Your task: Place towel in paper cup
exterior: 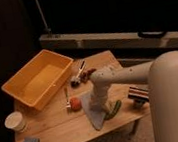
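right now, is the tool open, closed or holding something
tool: down at the towel on the wooden table; open or closed cannot be told

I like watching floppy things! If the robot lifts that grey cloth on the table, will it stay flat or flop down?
Probably flop: the towel lies thin and flat on the table, so it looks limp. It seems light, so a push would likely bunch it rather than roll it. The gripper is down over its upper part.
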`<state>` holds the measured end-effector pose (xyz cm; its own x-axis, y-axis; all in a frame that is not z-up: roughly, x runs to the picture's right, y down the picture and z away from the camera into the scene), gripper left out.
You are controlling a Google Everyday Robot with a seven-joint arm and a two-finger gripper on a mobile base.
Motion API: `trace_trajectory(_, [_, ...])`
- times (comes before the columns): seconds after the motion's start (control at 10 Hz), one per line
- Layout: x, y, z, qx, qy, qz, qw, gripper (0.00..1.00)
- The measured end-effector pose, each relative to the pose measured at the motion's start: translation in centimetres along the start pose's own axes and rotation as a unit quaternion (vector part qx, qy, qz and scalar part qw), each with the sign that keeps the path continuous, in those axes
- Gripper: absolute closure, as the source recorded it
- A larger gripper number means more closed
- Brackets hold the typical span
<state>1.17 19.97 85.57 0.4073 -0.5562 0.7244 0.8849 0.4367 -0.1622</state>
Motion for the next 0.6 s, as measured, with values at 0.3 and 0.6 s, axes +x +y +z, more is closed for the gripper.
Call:
trace_trajectory(0.3, [0.14, 0.07, -0.47, 0.001, 0.002, 0.001, 1.0000, 0.94])
trace_trajectory(0.6, [-0.53, -0.16, -1.08, -0.014, 0.013, 0.003, 0.9998, 1.00])
